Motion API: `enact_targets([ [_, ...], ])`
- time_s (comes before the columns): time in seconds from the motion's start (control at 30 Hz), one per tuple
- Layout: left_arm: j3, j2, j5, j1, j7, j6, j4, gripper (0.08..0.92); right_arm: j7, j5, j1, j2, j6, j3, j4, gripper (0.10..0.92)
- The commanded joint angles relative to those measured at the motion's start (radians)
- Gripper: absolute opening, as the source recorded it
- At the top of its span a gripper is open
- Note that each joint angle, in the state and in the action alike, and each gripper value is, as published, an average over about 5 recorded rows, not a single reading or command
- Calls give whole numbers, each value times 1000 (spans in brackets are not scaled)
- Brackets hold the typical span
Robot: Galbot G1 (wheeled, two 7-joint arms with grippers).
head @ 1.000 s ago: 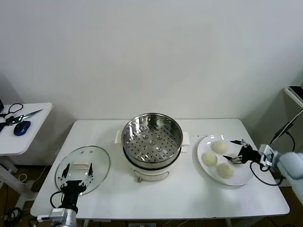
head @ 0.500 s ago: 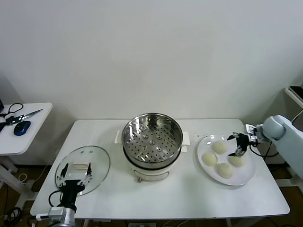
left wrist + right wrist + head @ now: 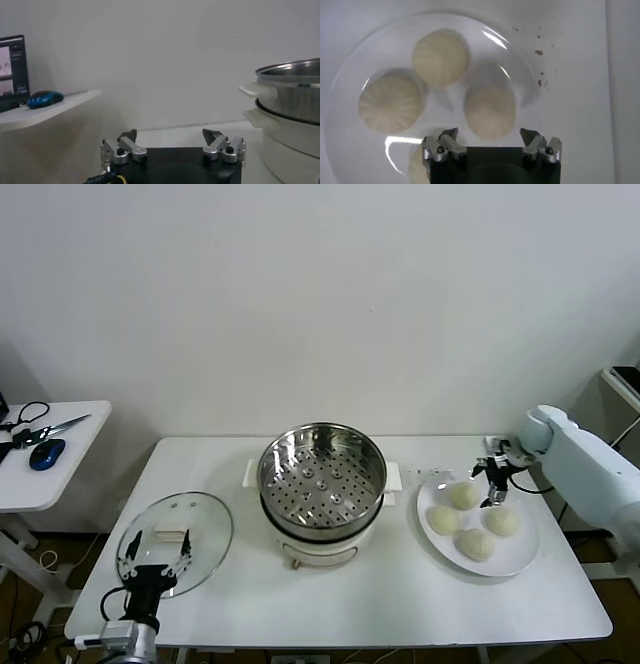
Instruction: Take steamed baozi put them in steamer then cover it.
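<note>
Four cream-white baozi lie on a white plate (image 3: 522, 549) at the table's right: one at the back (image 3: 464, 495), one on the left (image 3: 443, 519), one on the right (image 3: 502, 521), one at the front (image 3: 477, 544). My right gripper (image 3: 493, 480) hovers open and empty over the plate's far side. In the right wrist view the right gripper (image 3: 489, 135) has a baozi (image 3: 490, 111) just ahead of its jaws, two more (image 3: 441, 56) (image 3: 390, 104) beyond. The steel steamer (image 3: 322, 484) stands empty at centre. The glass cover (image 3: 175, 539) lies at the left. My left gripper (image 3: 155, 572) waits open by its near edge.
A side table (image 3: 60, 474) at the far left holds scissors and a blue mouse (image 3: 46, 453), which also shows in the left wrist view (image 3: 45, 98). The steamer's side (image 3: 290, 105) is to the left gripper's (image 3: 170, 136) right. Bare table lies in front of the steamer.
My right arm has swung from the plate's right side down and back, and its gripper now points down over the baozi. The left arm, cover and steamer have not moved.
</note>
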Motion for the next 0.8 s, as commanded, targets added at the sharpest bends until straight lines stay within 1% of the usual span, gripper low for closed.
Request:
enact_targets([
  [0.03,-4,0,-2,1,0,1,4,823,-3,-62,20,95,20,-19,-101,823],
  [0.33,-11,-5,-3,5,-1,-3,-2,823,13,-144,-1,134,39,31,-134,823],
  [0.63,-13,-4,-4,6,-1,-3,-4,823,1,-154,-6,130,46,41,-139,822],
  [0.8,-13,-5,-4,6,-2,-3,-5,823,-5,-152,-7,131,49,50,-135,796],
])
